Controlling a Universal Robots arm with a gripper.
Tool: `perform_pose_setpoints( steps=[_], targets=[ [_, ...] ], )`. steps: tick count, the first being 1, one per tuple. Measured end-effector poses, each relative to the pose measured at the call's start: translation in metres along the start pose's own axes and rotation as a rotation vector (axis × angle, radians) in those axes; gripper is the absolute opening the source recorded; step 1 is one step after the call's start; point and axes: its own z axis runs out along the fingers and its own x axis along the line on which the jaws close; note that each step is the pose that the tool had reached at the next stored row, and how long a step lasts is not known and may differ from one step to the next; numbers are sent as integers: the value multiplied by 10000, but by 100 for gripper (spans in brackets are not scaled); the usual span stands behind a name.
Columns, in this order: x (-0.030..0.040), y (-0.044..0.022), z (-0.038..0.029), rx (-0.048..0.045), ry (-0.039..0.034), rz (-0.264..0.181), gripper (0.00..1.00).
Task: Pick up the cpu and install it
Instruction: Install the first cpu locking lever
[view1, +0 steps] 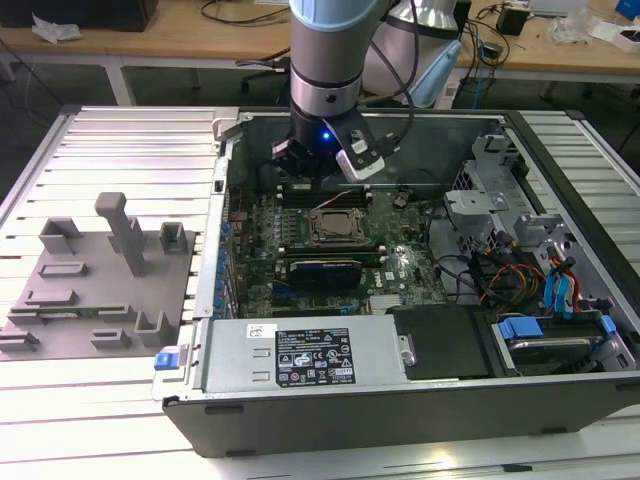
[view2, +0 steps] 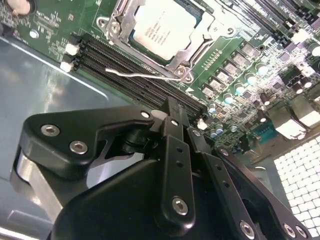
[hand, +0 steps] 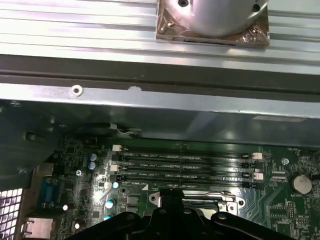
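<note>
In the exterior view, the arm reaches down into an open computer case (view1: 560, 390) that lies on a slatted metal table (view1: 120, 140). The tool (view1: 320, 172) hangs just above the motherboard (view1: 300, 250), beside the far wall of the case and just behind the processor socket (view1: 337, 228). A grey fixture block (view1: 100, 280) rests on the table, well apart from the case towards the exterior view's left. A power supply (view1: 300, 355) with a white label lies along the near side of the case.

In the second wrist view, the cpu (view2: 162, 27) sits flat inside the socket's metal frame (view2: 112, 27), with its pale silvery top facing up. A thin wire lever (view2: 145, 75) runs along one edge of the frame, and dark memory slots (view2: 120, 65) lie beside it. The tool (view2: 172, 107) is apart from the cpu. Its fingers (view2: 175, 155) are pressed together at the tips and have hold of nothing.

In the first wrist view, four memory slots (hand: 185, 167) run side by side across the green board below the grey case wall (hand: 150, 107). The black tool (hand: 170, 205) is above the edge of the socket frame (hand: 222, 197), with no gap between its tips. A round coin battery (hand: 300, 182) sits near one end of the slots.
</note>
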Motion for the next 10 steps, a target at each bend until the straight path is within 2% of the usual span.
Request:
perform_pose_setpoints(
  steps=[3,6,10],
  targets=[
    [0,-4,17,52,-89,376,11],
    [1,-14,60,96,-252,1066,11],
    [-13,-23,98,109,-352,1505,11]
  ],
)
